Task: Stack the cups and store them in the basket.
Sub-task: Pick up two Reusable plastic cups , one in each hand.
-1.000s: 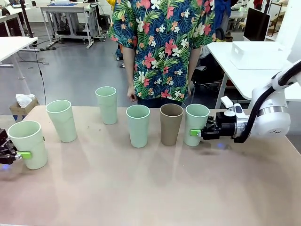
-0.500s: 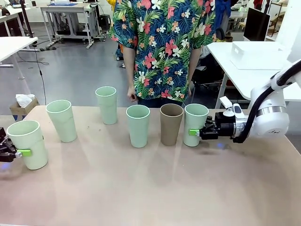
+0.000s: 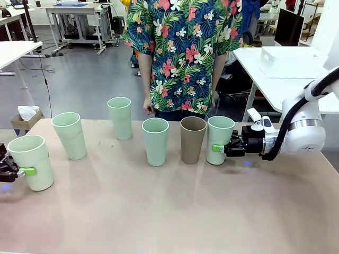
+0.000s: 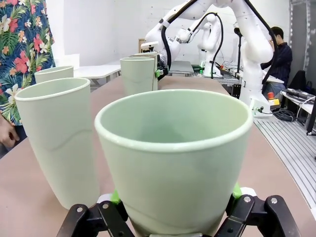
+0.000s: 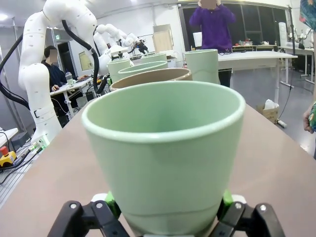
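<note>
Squeeze complete at both ends; pins leftmost mint cup [image 3: 30, 159], near left edge of table [image 3: 169, 211], between pads of left gripper [image 4: 176, 195]; pins rightmost mint cup [image 3: 220, 135], nudged closer to brown cup [image 3: 193, 138], in right gripper [image 5: 168, 199]; both still standing; clears the way for lifting, stacking.

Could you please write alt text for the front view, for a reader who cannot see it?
Six cups, five mint and one brown, line a table; the left gripper clasps the leftmost cup, the right gripper the rightmost cup. A person in a floral shirt stands behind.
</note>
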